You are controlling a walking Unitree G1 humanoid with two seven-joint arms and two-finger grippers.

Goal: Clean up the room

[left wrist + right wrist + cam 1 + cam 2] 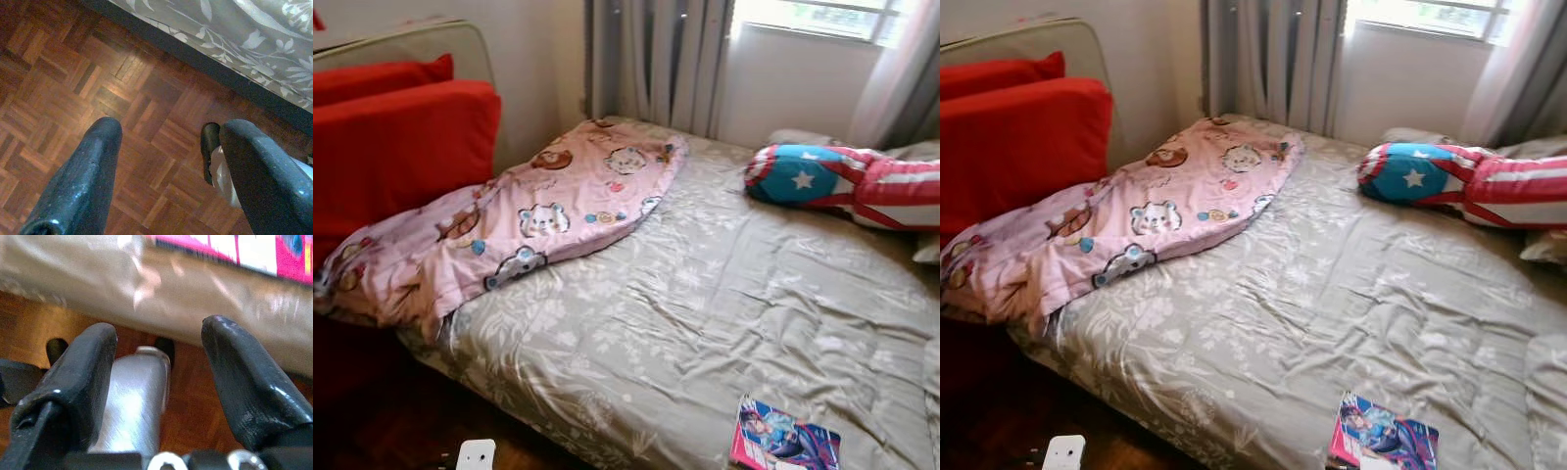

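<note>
Bed [724, 323] with pink quilt [519, 220] along its left edge, magazine [785, 443] at its near edge, left gripper [171, 166] and right gripper [159, 377] hung released over parquet floor [73, 88].

You are facing a bed [724, 323] under a grey floral cover. Grey curtains [656, 59] hang against the white back wall [793, 83], beside a daylit window [822, 18]. A red upholstered backrest [396, 147] stands left. The floor is dark parquet [98, 88].
</note>
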